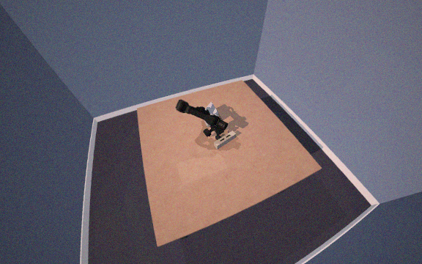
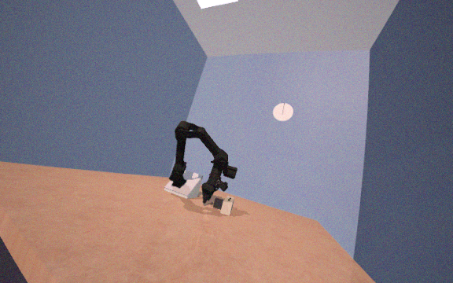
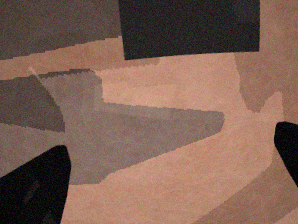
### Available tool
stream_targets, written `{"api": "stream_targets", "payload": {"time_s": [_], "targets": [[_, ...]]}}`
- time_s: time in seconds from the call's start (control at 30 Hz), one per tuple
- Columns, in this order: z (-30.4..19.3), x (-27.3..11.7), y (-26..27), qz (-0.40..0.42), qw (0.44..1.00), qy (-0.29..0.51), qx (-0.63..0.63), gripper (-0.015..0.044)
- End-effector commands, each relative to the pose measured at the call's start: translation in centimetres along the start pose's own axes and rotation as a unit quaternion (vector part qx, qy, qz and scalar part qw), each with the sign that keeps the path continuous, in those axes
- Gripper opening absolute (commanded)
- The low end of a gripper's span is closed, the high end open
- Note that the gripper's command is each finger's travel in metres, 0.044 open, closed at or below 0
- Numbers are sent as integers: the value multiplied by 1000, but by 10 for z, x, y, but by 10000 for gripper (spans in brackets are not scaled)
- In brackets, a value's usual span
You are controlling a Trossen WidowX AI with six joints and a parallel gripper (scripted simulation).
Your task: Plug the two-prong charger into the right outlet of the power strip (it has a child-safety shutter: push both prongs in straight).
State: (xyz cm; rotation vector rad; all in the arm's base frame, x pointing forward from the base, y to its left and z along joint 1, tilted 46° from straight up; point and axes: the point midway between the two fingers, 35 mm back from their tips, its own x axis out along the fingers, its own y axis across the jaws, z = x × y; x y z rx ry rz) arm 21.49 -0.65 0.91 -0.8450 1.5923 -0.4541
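My end effector point(image 1: 215, 134) point(image 2: 206, 200) point(image 3: 177, 145) stood open and empty, just short of the charger point(image 2: 218, 203) point(image 3: 192, 27), which sat beside the power strip point(image 1: 226, 140) point(image 2: 226, 207). I judged the push finished or nearly so; next I needed to check right-outlet seating, unconfirmed from these views, before withdrawing.

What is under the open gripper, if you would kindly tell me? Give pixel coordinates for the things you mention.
Under the gripper point(image 1: 218, 137) point(image 2: 206, 202) point(image 3: 177, 145), the wrist view shows shadowed tabletop point(image 1: 196, 205) point(image 2: 132, 236) point(image 3: 160, 177). A dark block point(image 2: 218, 203) point(image 3: 192, 27), likely the charger, lies ahead; its prongs and whatever it covers cannot be seen.
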Motion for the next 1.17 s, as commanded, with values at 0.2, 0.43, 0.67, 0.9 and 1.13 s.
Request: {"api": "stream_targets", "payload": {"time_s": [0.2, 0.43, 0.67, 0.9, 1.13], "targets": [[14, -60, 0, 0, 973, -230, 0, 440], [14, -80, 0, 2, 953, -302, 3, 440], [14, -80, 0, 2, 953, -302, 3, 440], [14, -80, 0, 2, 953, -302, 3, 440], [14, -80, 0, 2, 953, -302, 3, 440]]}}
